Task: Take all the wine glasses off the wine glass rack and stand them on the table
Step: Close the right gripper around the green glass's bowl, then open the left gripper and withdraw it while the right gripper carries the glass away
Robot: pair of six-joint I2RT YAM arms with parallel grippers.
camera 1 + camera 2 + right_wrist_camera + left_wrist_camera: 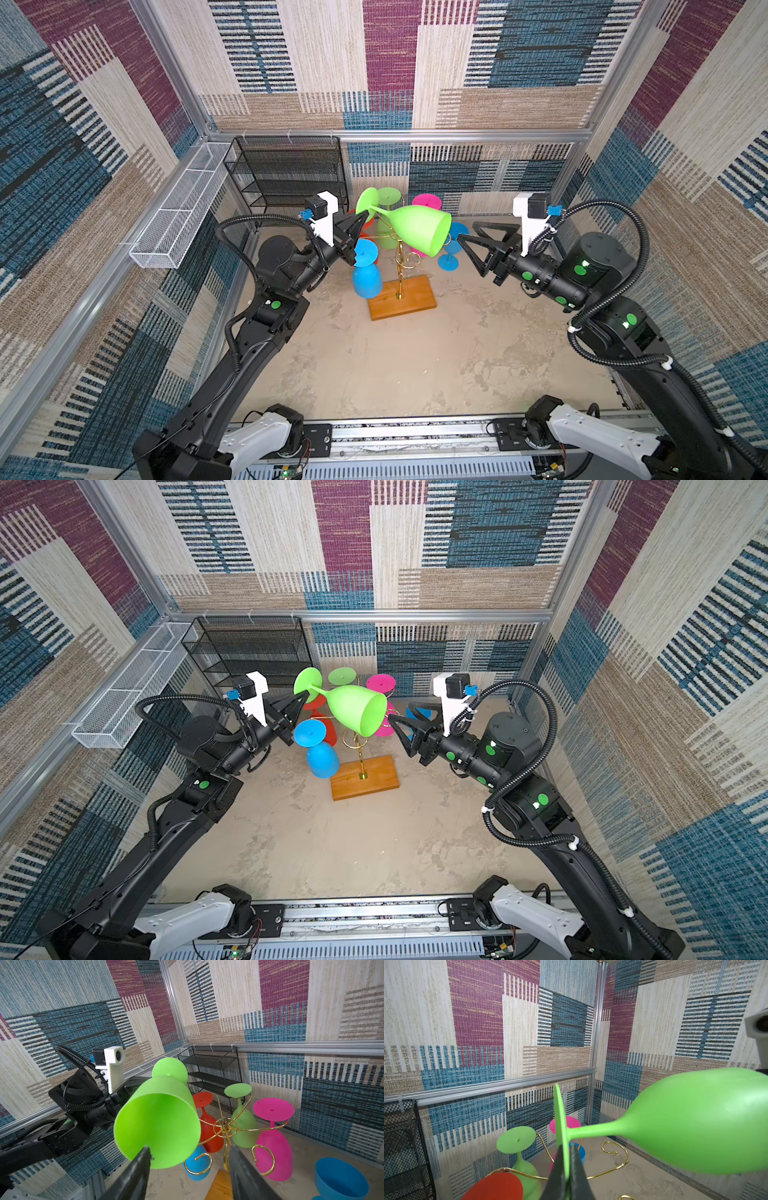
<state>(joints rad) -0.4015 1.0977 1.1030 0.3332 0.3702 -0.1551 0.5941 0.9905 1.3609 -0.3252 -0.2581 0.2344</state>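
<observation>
Bearings are taken from the rack's post, with the far wall at twelve o'clock.

Left gripper: the jaws are clamped on the foot disc of the green wine glass, gripping it edge-on. The left wrist view shows the disc pinched between both fingers.

Green wine glass: it is off the wine glass rack and carried in the air above the scroll arms, apart from them. It lies nearly level, with the foot toward ten o'clock and the open mouth toward four o'clock, dipped slightly.

Right gripper: the jaws stand well apart and hold nothing. It sits at three o'clock, facing the glass's mouth. In the right wrist view one fingertip overlaps the lower lip of the bowl, but contact cannot be told. The other finger is clear of the rim.

Rack: it stands upright on its wooden base on the table. Four glasses hang bowl-down on it:
- a blue glass at eight o'clock
- a red glass at ten
- a second green glass at twelve
- a pink glass at one

Another blue glass stands mouth-up on the table at three o'clock.
</observation>
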